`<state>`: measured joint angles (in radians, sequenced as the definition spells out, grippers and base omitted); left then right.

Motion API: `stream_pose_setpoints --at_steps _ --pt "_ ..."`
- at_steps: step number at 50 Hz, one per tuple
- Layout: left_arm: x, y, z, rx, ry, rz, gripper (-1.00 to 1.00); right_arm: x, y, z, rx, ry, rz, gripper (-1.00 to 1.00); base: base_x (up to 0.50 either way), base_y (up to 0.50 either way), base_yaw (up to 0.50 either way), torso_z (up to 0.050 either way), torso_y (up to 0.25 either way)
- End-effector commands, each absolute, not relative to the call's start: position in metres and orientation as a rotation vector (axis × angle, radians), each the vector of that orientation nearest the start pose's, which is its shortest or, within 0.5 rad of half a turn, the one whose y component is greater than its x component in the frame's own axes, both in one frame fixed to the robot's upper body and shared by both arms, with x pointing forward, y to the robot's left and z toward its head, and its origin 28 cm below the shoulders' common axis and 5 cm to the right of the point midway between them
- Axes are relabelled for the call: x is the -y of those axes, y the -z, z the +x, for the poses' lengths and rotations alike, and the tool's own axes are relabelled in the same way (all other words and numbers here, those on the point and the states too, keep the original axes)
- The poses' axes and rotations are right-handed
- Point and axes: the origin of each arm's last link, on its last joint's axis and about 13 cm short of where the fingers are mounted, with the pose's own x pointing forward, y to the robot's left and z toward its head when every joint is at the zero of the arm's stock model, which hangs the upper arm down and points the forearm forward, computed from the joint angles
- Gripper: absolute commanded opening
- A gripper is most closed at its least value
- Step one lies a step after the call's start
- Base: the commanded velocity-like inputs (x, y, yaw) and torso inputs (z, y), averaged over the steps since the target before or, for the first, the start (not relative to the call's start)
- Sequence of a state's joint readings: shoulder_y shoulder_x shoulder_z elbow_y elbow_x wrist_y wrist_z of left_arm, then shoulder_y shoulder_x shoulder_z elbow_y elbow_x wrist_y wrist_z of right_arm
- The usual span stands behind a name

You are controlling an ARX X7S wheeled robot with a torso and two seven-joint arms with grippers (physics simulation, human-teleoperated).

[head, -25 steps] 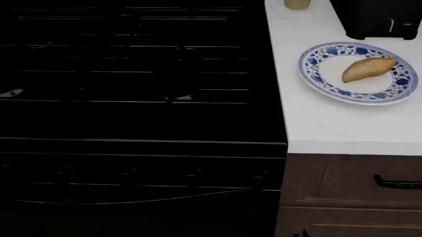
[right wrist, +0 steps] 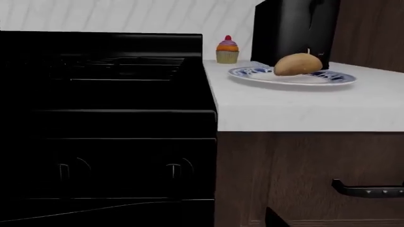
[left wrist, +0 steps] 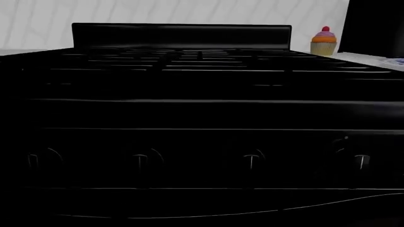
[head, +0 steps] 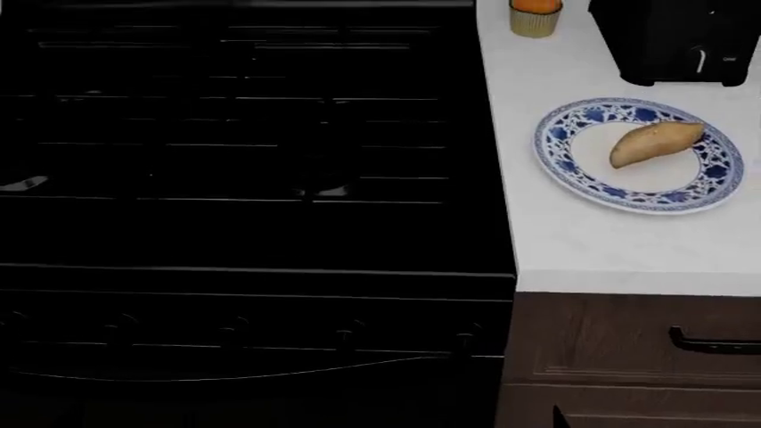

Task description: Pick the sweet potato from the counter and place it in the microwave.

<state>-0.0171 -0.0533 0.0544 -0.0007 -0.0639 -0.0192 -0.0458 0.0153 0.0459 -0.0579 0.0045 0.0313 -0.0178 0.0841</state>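
The tan sweet potato (head: 654,143) lies on a blue-and-white plate (head: 551,147) on the white counter (head: 594,236), right of the stove. The black toaster (head: 672,40) stands just behind the plate. In the right wrist view the sweet potato (right wrist: 298,64) sits on the plate (right wrist: 249,72) in front of the toaster (right wrist: 294,28), above and well beyond the camera. Only a dark sliver at that view's lower edge may belong to my right gripper (right wrist: 275,218); its jaws do not show. My left gripper does not show in any view.
A wide black stove (head: 238,178) with knobs (left wrist: 252,160) fills the left. A cupcake (head: 535,13) stands at the counter's back beside the toaster. Dark brown cabinets with a black drawer handle (head: 714,341) sit under the counter.
The head view has shifted: plate, sweet potato and counter edge sit lower in the frame, and more of the cupcake and toaster shows.
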Motion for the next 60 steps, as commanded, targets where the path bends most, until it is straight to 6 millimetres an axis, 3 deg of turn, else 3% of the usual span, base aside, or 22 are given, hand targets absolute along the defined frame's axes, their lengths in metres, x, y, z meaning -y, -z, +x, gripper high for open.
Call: stream_pose_setpoints --at_steps 1,35,38,47,55,60 --pt "-0.207 -0.014 0.215 -0.006 0.011 -0.011 1.00 0.096 -0.018 0.215 0.039 0.037 -0.015 1.00 0.00 0.00 0.00 0.050 0.000" --pt "-0.206 -0.016 0.213 0.008 0.019 -0.002 1.00 0.096 -0.018 0.213 0.052 0.035 -0.019 1.00 0.00 0.00 0.00 0.045 0.000" --pt "-0.205 -0.021 0.212 -0.014 -0.002 0.004 1.00 0.097 -0.028 0.212 0.060 0.043 -0.027 1.00 0.00 0.00 0.00 0.000 0.000" --pt "-0.215 -0.140 0.209 0.097 -0.047 -0.009 1.00 0.101 -0.118 0.208 0.156 0.025 0.000 1.00 0.00 0.00 0.00 0.000 0.000" --pt "-0.209 -0.194 0.198 0.120 -0.037 -0.009 1.00 0.101 -0.184 0.204 0.251 -0.001 -0.001 1.00 0.00 0.00 0.00 0.000 0.000" --pt "-0.208 -0.213 0.194 0.118 -0.025 -0.004 1.00 0.101 -0.209 0.199 0.299 -0.011 -0.013 1.00 0.00 0.00 0.00 0.000 0.000"
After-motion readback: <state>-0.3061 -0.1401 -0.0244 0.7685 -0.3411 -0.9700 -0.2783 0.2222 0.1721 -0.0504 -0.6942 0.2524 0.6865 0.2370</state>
